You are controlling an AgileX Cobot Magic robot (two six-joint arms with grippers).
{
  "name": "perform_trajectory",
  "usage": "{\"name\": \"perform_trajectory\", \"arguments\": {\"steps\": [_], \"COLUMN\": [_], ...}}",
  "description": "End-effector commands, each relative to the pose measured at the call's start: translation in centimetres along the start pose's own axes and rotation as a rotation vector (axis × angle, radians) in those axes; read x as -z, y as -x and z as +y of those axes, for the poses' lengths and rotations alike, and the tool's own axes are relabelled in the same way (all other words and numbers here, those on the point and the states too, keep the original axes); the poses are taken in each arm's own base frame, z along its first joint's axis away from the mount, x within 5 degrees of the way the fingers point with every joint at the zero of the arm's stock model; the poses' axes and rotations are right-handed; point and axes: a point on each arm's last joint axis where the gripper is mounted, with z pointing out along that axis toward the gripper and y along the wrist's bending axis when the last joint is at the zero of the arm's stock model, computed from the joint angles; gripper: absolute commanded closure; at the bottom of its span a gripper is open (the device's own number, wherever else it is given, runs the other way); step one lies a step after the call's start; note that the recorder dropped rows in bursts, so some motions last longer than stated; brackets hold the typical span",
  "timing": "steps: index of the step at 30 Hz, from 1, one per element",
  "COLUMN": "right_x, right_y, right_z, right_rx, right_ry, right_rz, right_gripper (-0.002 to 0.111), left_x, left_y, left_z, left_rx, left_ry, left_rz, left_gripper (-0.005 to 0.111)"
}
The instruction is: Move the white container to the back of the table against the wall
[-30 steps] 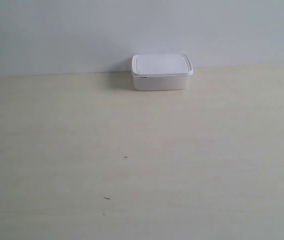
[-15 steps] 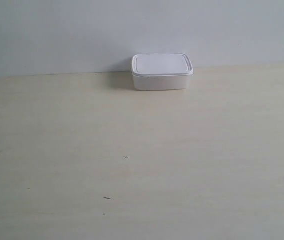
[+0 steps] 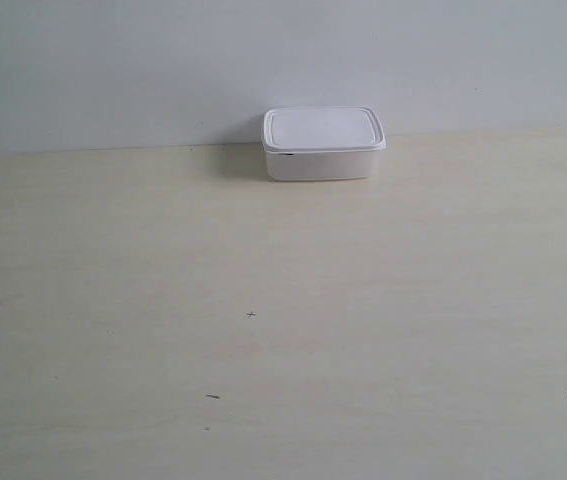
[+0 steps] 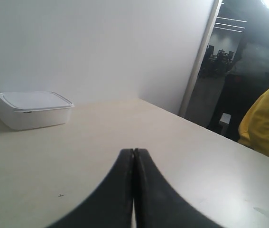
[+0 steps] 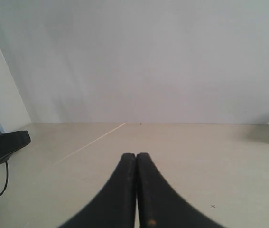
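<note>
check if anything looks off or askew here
Nothing stands out. The container sits flat at the back of the table by the wall, lid on and level. No spill, only tiny specks. The left tool and right tool are shut and empty.

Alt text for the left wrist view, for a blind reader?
The left gripper, jaws shut and empty, points across the table toward the lidded white container, which sits by the wall. A yellow shape shows past the table's edge.
</note>
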Motion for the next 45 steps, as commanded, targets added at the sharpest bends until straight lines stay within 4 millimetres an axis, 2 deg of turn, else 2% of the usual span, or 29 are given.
{"name": "perform_trajectory", "arguments": {"steps": [1,7,11,18,24,31,37,45], "right_x": [0.0,0.0,-0.1,-0.2,-0.2,-0.2,-0.1,-0.1], "right_y": [-0.2,-0.2,-0.1,0.2,0.5,0.6,0.7,0.7], "right_z": [0.0,0.0,-0.4,-1.4,-2.2,-2.8,-3.0,-3.0], "right_rx": [0.002,0.002,0.010,0.031,0.047,0.059,0.059,0.060], "right_ry": [0.004,0.004,-0.058,-0.211,-0.338,-0.430,-0.467,-0.472], "right_rz": [0.004,0.004,-0.015,-0.060,-0.098,-0.125,-0.137,-0.139], "right_gripper": [0.108,0.108,0.108,0.108,0.108,0.108,0.108,0.108], "left_x": [0.1,0.1,0.5,0.8,2.0,3.0,3.6,3.7], "left_y": [-0.1,-0.1,0.2,0.6,1.1,1.4,1.5,1.5], "left_z": [0.0,0.0,0.1,1.5,3.2,4.0,4.3,4.3], "left_rx": [-0.012,-0.011,-0.005,-0.029,-0.063,-0.085,-0.095,-0.097], "left_ry": [-0.005,-0.007,-0.001,0.256,0.613,0.847,0.962,0.976], "left_rz": [-0.004,-0.003,-0.051,-0.113,-0.200,-0.256,-0.283,-0.286], "left_gripper": [0.107,0.107,0.107,0.107,0.107,0.107,0.107,0.107]}}
